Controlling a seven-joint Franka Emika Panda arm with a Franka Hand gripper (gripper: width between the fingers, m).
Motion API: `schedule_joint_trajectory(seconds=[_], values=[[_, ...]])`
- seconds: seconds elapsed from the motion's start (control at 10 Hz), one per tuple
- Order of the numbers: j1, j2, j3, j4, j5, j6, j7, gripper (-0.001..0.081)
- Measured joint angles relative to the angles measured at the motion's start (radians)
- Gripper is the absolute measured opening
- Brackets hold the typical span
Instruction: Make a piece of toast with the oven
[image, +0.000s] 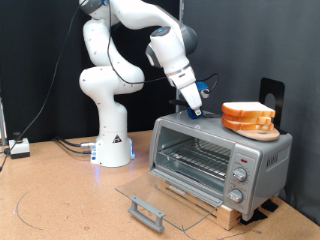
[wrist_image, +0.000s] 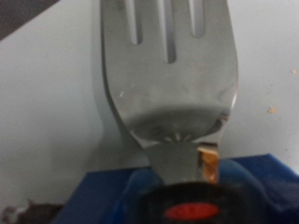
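The silver oven (image: 262, 155) stands at the exterior view's right with its glass door (image: 165, 192) folded down flat and the wire rack (image: 195, 158) bare. On the oven's roof, at its right end, rests a pile of bread slices (image: 248, 117); a single separate piece of toast does not show. My gripper (image: 193, 106) hangs just over the roof's left part, closing on a blue-handled metal spatula (wrist_image: 168, 84). The slotted blade fills the wrist view over a pale surface, with a small brown bit (wrist_image: 210, 166) at its neck.
The door's grey bar handle (image: 147, 212) juts toward the table's front. The knobs (image: 239, 176) run down the oven's right face. A black stand (image: 272, 95) rises behind the bread. The robot's white base (image: 112, 148) and cables (image: 68, 146) sit at the left.
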Motion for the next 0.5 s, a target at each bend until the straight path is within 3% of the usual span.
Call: schedule_joint_trajectory(seconds=[0.5], values=[[-0.002, 0.000, -0.004, 0.006, 0.016, -0.005, 0.001, 0.0448]])
